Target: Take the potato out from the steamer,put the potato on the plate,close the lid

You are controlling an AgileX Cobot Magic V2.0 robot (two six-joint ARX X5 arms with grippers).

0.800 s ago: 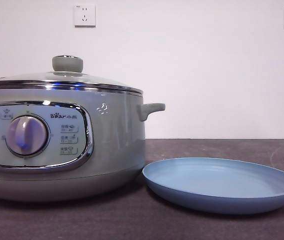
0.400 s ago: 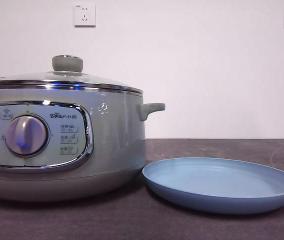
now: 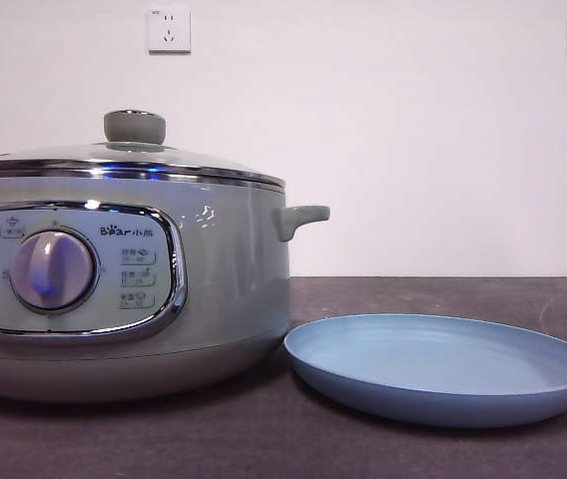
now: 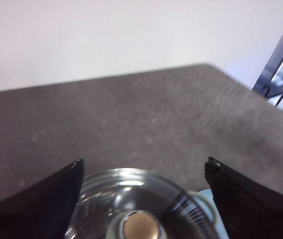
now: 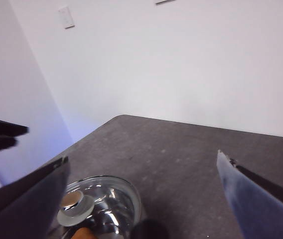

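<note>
Dark matte table [image 3: 264, 439]: domed glass lid [image 3: 124, 155] on steamer [image 3: 234, 289], shallow plate [image 3: 443, 394].

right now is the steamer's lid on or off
On. The glass lid sits level on the steamer, its steel rim flush along the pot's chrome edge with the knob upright; both wrist views look down on it, and neither gripper touches it.
</note>
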